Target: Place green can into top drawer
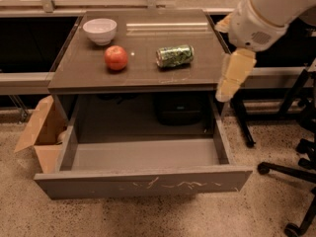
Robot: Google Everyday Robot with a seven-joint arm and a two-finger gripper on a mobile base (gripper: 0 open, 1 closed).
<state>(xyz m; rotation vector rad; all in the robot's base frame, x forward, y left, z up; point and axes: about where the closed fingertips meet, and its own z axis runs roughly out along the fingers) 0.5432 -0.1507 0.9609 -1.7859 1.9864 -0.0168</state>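
Note:
The green can (175, 56) lies on its side on the grey table top (148, 78), right of centre. The top drawer (143, 181) is pulled out wide open below the table, its scratched grey front panel toward me, and a black object lies inside at the back. My gripper (232, 78) hangs at the table's right edge, pale fingers pointing down, to the right of the can and apart from it. It holds nothing that I can see.
A red apple (116, 58) and a white bowl (100, 30) stand on the table's left half. A cardboard box (39, 132) sits on the floor at the left. Black chair legs and wheels (291, 167) stand at the right.

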